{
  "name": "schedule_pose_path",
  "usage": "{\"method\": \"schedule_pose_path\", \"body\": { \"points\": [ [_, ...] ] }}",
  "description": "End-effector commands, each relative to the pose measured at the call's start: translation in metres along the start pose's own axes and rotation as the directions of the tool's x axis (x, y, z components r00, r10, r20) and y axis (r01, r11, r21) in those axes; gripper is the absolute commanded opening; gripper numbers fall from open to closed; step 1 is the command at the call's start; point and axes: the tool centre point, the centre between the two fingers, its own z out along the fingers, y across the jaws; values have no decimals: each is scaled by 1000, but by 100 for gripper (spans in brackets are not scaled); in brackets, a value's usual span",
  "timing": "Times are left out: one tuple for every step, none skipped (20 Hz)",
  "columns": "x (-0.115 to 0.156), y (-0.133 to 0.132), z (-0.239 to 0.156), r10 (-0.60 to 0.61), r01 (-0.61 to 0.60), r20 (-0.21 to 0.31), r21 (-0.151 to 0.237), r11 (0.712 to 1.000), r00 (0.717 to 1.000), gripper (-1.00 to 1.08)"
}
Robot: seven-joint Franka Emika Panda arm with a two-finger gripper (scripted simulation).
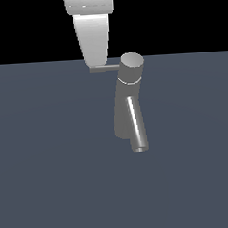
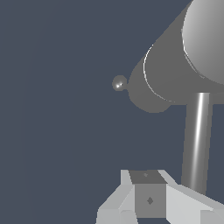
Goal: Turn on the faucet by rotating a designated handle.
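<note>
The faucet (image 1: 128, 103) stands upright on the table (image 1: 53, 186), its handle (image 1: 108, 67) jutting sideways from the cap. The fingers (image 1: 94, 59) sit at the rod's outer tip; open or closed, I cannot tell. Best to push near that tip, sweeping around the cap.

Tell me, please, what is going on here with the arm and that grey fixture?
A simulated robot arm is working on a grey faucet standing on a flat dark surface. Its end effector sits at the outer end of the thin handle that sticks sideways from the faucet's round cap. Whether it grips the handle or merely touches it cannot be told. The slanted spout points down, and no water is visible.
</note>
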Motion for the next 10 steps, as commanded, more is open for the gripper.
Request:
{"method": "schedule_pose_path", "body": {
  "points": [
    [2,-3,5,28,-28,-9,10,1000,1000,-100],
    [3,-4,6,36,-35,-12,13,999,999,-100],
    [4,-4,7,42,-42,-14,15,999,999,-100],
    [5,-5,8,47,-47,-16,17,999,999,-100],
    [5,-5,8,52,-51,-18,18,999,999,-100],
    [5,-6,9,55,-54,-19,19,998,998,-100],
    [6,-6,9,57,-56,-20,20,998,998,-100],
    [6,-6,10,58,-58,-21,20,998,998,-100],
    [6,-6,10,59,-59,-22,20,998,998,-100],
    [6,-6,10,59,-59,-22,20,998,998,-100]
  ]
}}
